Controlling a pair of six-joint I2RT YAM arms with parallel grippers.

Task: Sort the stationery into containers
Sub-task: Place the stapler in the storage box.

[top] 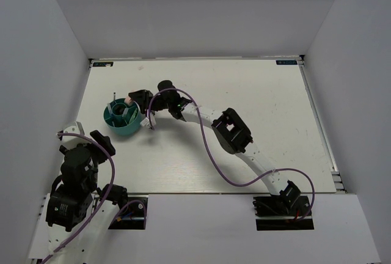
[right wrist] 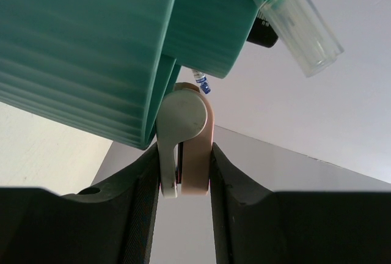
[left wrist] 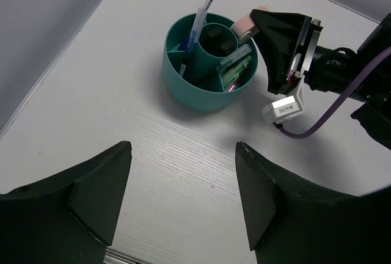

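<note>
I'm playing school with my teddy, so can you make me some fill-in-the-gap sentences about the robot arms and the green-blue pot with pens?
1. The right gripper pinches a block that is white and ____.
2. The left gripper is ____ and holds nothing.
3. The pen sticking up highest out of the teal holder is ____.

Missing words: pink; open; blue.
</note>
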